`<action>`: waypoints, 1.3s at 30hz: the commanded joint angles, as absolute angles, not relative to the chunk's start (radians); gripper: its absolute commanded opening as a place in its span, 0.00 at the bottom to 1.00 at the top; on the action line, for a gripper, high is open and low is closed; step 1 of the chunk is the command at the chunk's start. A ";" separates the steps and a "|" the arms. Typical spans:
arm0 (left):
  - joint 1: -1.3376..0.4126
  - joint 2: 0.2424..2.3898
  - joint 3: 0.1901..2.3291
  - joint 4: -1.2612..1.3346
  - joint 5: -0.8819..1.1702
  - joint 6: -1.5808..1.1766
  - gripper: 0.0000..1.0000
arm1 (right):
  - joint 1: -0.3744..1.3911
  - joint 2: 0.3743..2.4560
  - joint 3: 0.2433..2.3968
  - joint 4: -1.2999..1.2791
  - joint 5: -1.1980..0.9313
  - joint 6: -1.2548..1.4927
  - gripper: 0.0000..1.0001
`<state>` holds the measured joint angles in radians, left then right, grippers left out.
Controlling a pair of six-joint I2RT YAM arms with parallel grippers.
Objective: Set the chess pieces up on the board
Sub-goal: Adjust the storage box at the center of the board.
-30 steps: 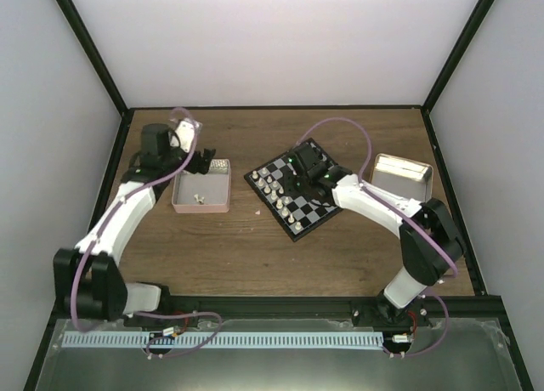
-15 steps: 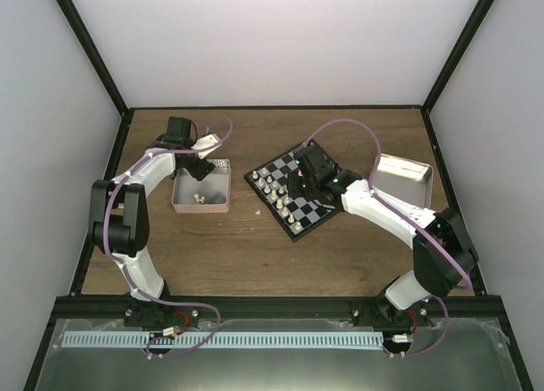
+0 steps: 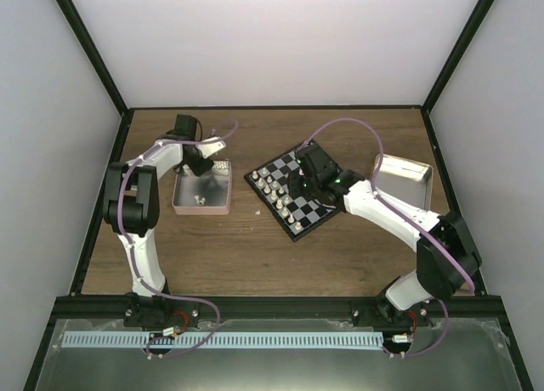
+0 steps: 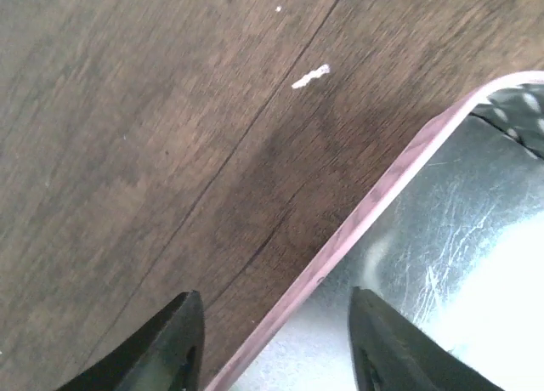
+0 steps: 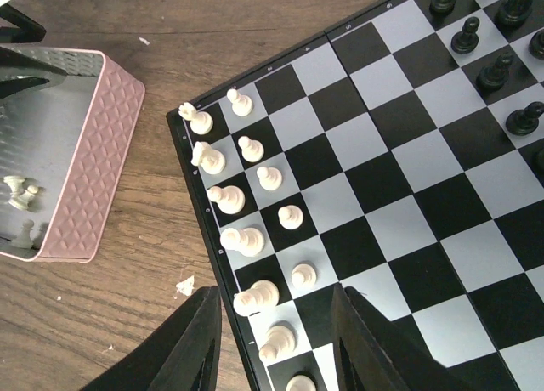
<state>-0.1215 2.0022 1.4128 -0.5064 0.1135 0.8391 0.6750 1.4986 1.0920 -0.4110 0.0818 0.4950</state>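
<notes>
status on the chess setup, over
Left gripper open over tray rim. Right gripper open over board. White pieces partly set, some in tray. No obstruction seen.

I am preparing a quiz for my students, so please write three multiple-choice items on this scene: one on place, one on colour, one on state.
1. Where do the spare cream pieces lie? A) pink tray B) tan box C) by the arm bases
2. Which colour stands along the chessboard edge nearest that tray? A) black B) cream-white C) red
3. The right hand is: A) gripping a pawn B) open and empty C) shut
Answers: 1 A, they sit inside its walls; 2 B, two cream rows there; 3 B, nothing between its fingers.
</notes>
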 commanded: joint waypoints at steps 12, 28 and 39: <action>-0.037 1.912 1.339 -0.577 0.181 0.804 0.38 | 0.665 1.454 1.086 -0.414 0.060 0.484 0.37; -0.043 1.981 1.443 -0.616 0.259 0.830 0.41 | 0.664 1.427 1.064 -0.410 0.068 0.497 0.37; -0.041 1.959 1.383 -0.641 0.299 0.842 0.38 | 0.664 1.421 1.059 -0.406 0.060 0.500 0.37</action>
<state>-0.0418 1.9572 1.3960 -0.6186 0.2565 0.8238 0.6708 1.4498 1.0760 -0.4110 0.0601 0.4919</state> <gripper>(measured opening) 0.383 0.370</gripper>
